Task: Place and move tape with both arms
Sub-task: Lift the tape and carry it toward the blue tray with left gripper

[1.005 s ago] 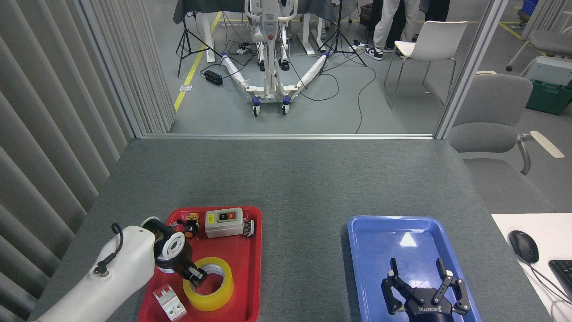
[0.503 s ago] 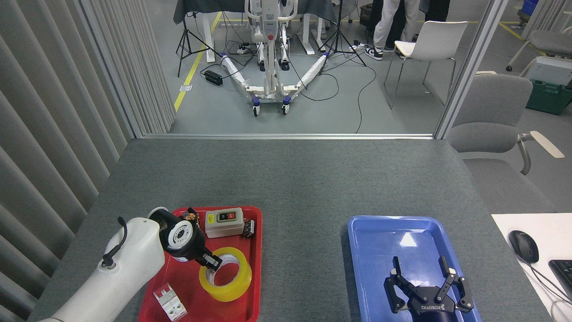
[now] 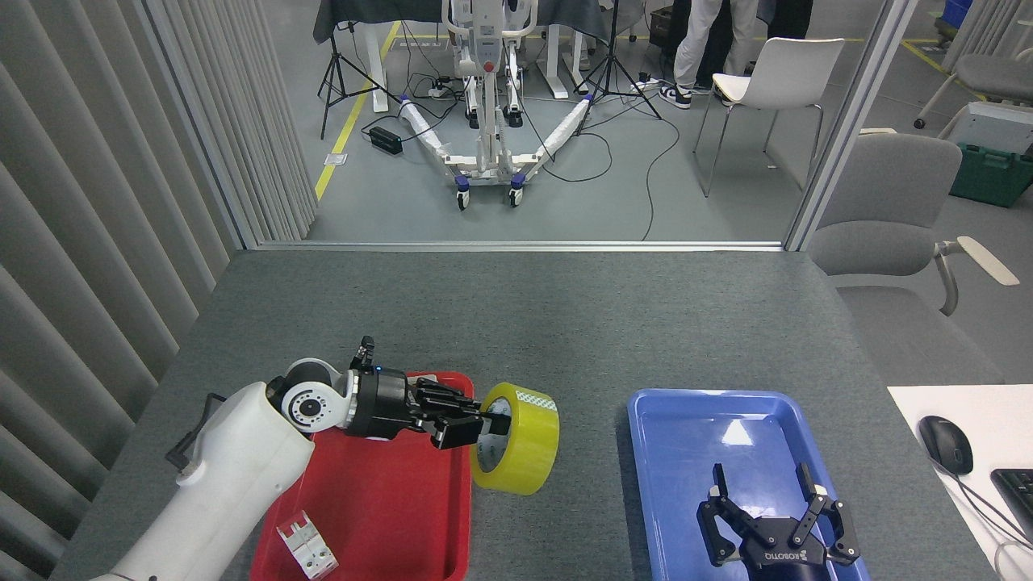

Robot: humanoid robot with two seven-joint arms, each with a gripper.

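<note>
You see glossy translucent yellow film on the tape (image 3: 516, 452); bench (image 3: 565, 323) — matt grey, cloth-like weave. Red tray (image 3: 379, 516) and blue tray (image 3: 686, 436) — smooth shiny plastic. Left arm (image 3: 226, 476) shell: glossy white plastic.

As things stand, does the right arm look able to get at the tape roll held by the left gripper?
Probably yes: the tape hangs over bare table between the trays, and the right gripper, open over the blue tray, has nothing between.

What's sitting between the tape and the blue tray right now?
Nothing. The head view shows only bare grey table between the tape, held up by the left pincer, and the blue tray, where the open right pincer waits.
</note>
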